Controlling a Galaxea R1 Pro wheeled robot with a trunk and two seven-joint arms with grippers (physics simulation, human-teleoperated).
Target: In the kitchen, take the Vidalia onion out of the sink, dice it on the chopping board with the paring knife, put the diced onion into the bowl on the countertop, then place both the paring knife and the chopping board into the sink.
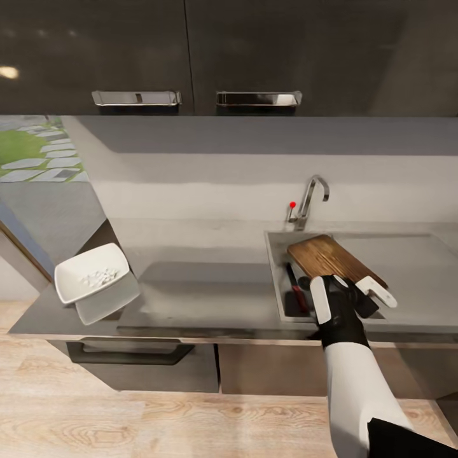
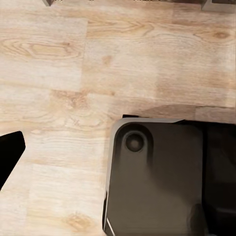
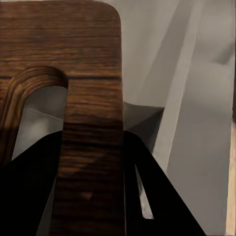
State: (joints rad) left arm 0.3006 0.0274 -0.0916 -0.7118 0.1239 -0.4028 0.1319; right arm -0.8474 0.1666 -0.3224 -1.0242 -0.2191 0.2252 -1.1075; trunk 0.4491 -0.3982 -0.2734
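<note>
Chopping board (image 1: 331,257) was held clamped by right gripper (image 1: 356,296) over sink (image 1: 275,267); knife (image 1: 294,283) inside, diced onion in bowl (image 1: 89,273) at 9 o'clock; release left.

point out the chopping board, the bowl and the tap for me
chopping board (image 1: 327,256): head view, middle of its wooden face.
bowl (image 1: 70,275): head view, its white near rim.
tap (image 1: 310,197): head view, its chrome neck.

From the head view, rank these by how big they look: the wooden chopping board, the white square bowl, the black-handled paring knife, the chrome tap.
1. Brown wooden chopping board, largest.
2. White square bowl, close behind; near enough to be unsure.
3. Chrome tap.
4. Black-handled paring knife, partly hidden in the sink, so its rank is unsure.
</note>
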